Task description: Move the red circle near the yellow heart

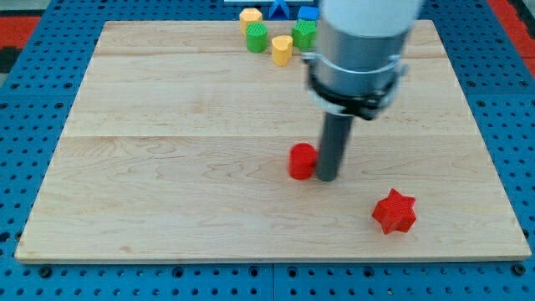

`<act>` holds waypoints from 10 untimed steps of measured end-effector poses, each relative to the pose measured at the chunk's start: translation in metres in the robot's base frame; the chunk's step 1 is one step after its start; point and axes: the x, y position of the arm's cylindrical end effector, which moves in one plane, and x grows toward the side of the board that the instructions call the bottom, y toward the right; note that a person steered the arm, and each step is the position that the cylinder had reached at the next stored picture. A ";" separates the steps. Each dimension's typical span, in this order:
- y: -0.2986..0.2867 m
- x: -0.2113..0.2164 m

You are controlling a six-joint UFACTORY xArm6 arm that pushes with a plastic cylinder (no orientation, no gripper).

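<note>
While the wooden board (167, 125) fills most of the frame, my tip (326, 179) rests on it a little right of centre and slightly below the middle. It touches, or all but touches, the right side of the red circle (302, 160), which sits just left of the rod. I carry no claw at all (only the straight dark rod), so nothing is grasped or released; the rod simply stands upright against the block's flank.

Up at the top of the frame, a little right of centre, sits the yellow heart (282, 49), well apart from the red circle and almost straight above it. A green round block (257, 37) stands just left of the heart, and a yellow block (251, 16) with flat sides lies above that, at the board's top edge. To the heart's right a second green block (304, 33) is partly hidden by my arm's grey housing (361, 50). Two blue blocks (279, 9) peek in at the very top edge, their shapes hard to make out. In the lower right of the frame lies a red star (394, 211), apart from my tip.
</note>
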 end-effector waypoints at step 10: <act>-0.040 -0.162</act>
